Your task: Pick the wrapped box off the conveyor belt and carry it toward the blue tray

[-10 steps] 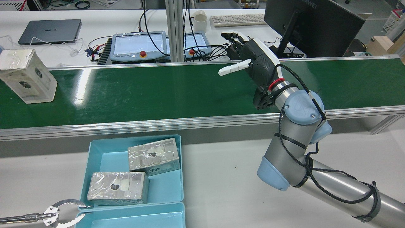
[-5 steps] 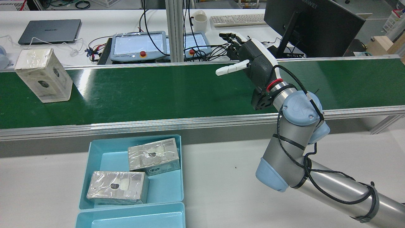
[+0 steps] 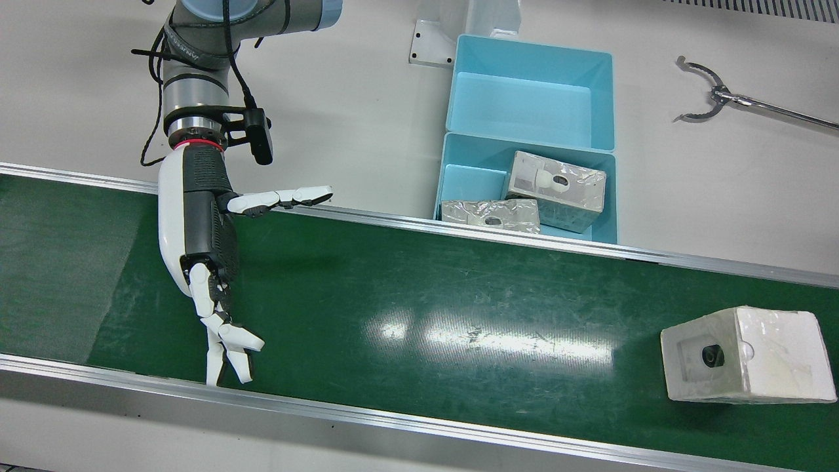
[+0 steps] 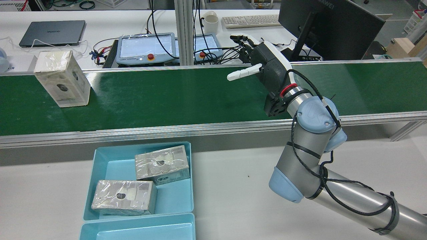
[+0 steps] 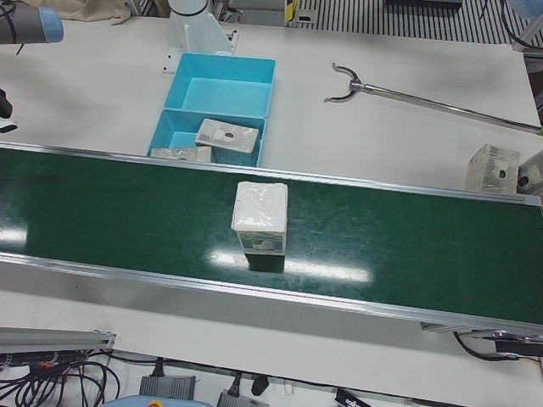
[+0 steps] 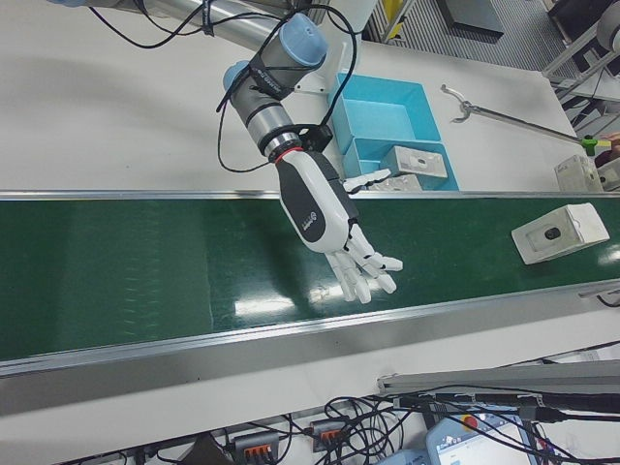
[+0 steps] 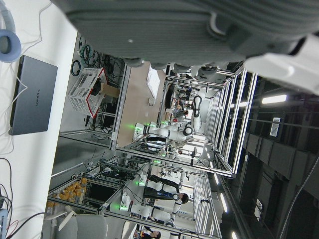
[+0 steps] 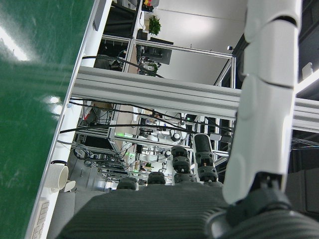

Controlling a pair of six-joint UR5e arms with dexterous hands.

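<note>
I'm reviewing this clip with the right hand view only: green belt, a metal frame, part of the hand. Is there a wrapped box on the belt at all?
Observer: Yes. One wrapped box stands upright on the conveyor belt, far to the left of the right hand in the rear view.
Operator: Is that hand holding anything?
Observer: No. It hangs over the belt, open, with its fingers spread and nothing in it.
Operator: Where is the blue tray?
Observer: The blue tray sits on the white table on the robot's side of the belt, with two more wrapped boxes lying in it.
</note>
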